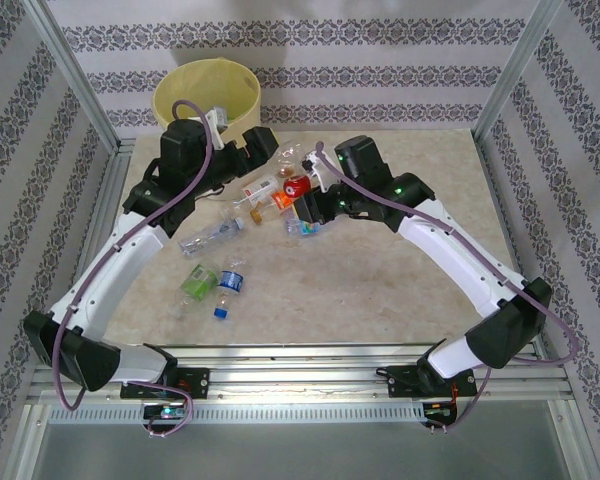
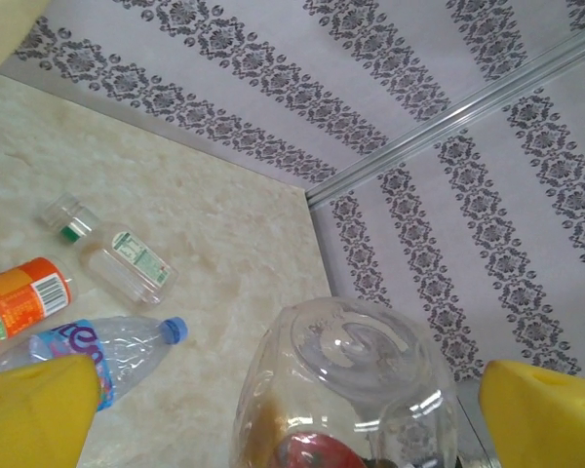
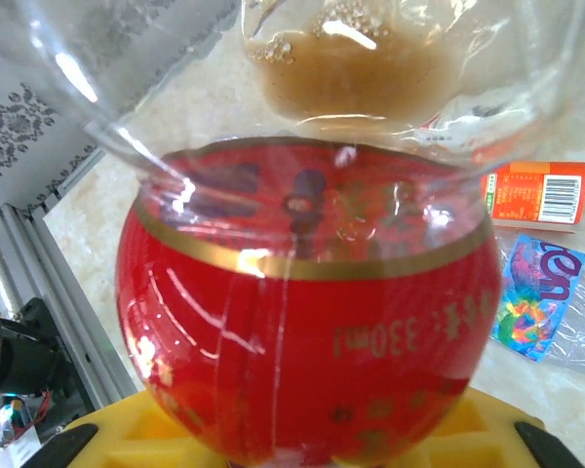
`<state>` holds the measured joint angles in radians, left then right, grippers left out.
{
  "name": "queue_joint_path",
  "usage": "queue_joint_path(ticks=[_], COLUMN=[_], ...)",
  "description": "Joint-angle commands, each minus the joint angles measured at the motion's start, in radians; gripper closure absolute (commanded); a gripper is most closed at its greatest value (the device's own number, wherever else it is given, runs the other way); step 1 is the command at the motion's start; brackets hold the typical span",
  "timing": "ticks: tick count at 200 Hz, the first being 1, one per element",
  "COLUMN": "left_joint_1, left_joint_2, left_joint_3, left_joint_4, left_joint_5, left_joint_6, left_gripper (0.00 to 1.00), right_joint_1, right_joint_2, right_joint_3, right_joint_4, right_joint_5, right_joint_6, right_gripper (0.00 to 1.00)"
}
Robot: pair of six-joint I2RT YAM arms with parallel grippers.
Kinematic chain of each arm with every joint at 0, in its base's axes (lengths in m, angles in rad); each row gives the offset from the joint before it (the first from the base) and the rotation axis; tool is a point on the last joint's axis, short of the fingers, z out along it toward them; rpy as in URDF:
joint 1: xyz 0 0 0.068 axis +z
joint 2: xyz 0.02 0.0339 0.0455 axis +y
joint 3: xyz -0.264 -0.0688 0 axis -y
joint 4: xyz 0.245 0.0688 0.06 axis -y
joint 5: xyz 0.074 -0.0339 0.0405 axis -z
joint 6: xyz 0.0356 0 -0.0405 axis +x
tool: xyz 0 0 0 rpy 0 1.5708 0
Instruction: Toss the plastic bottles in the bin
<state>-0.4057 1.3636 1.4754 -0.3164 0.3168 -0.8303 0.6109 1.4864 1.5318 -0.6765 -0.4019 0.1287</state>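
Note:
My right gripper (image 1: 308, 196) is shut on a clear plastic bottle with a red label (image 1: 297, 187) and holds it over the middle of the table. Up close, the red-labelled bottle (image 3: 307, 322) has brown liquid in it and sits against the right gripper's (image 3: 302, 453) yellow pads. My left gripper (image 1: 268, 150) is wide open beside the bin (image 1: 205, 95), a cream bucket with a yellow liner at the back left. Its yellow fingers (image 2: 34, 409) frame the base of that red-labelled bottle (image 2: 356, 380); I cannot tell whether they touch it.
Loose bottles lie on the table: an orange-labelled one (image 1: 270, 202), a blue-labelled one (image 1: 306, 228), a long clear one (image 1: 210, 238), a green one (image 1: 195, 283) and a blue-capped one (image 1: 228, 288). A small green-capped bottle (image 2: 107, 255) lies near the orange-labelled one.

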Motion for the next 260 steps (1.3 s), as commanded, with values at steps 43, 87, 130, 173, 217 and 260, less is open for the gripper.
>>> queue_joint_path(ticks=[43, 87, 130, 173, 217, 260], left_joint_1=[-0.047, -0.068, -0.070, -0.068, -0.060, -0.010], left_joint_2=[0.059, 0.093, 0.112, 0.119, 0.124, 0.109], left_joint_3=[-0.001, 0.007, 0.014, 0.042, 0.073, 0.121], left_joint_4=[0.112, 0.112, 0.107, 0.081, 0.048, -0.040], left_joint_5=[0.058, 0.070, 0.089, 0.095, 0.108, 0.073], left_joint_6=[-0.083, -0.089, -0.086, -0.046, -0.005, 0.063], left_gripper=[0.00, 0.02, 0.25, 0.53, 0.63, 0.66], right_joint_1=[0.001, 0.002, 0.003, 0.002, 0.003, -0.008], right_joint_2=[-0.015, -0.012, 0.000, 0.006, 0.006, -0.019], right_joint_3=[0.013, 0.020, 0.027, 0.033, 0.030, 0.004], right_joint_4=[0.038, 0.044, 0.046, 0.049, 0.055, 0.059], right_joint_5=[-0.049, -0.067, -0.087, -0.095, -0.106, -0.065], right_joint_6=[0.019, 0.018, 0.020, 0.033, 0.046, 0.059], right_gripper=[0.82, 0.82, 0.81, 0.71, 0.46, 0.12])
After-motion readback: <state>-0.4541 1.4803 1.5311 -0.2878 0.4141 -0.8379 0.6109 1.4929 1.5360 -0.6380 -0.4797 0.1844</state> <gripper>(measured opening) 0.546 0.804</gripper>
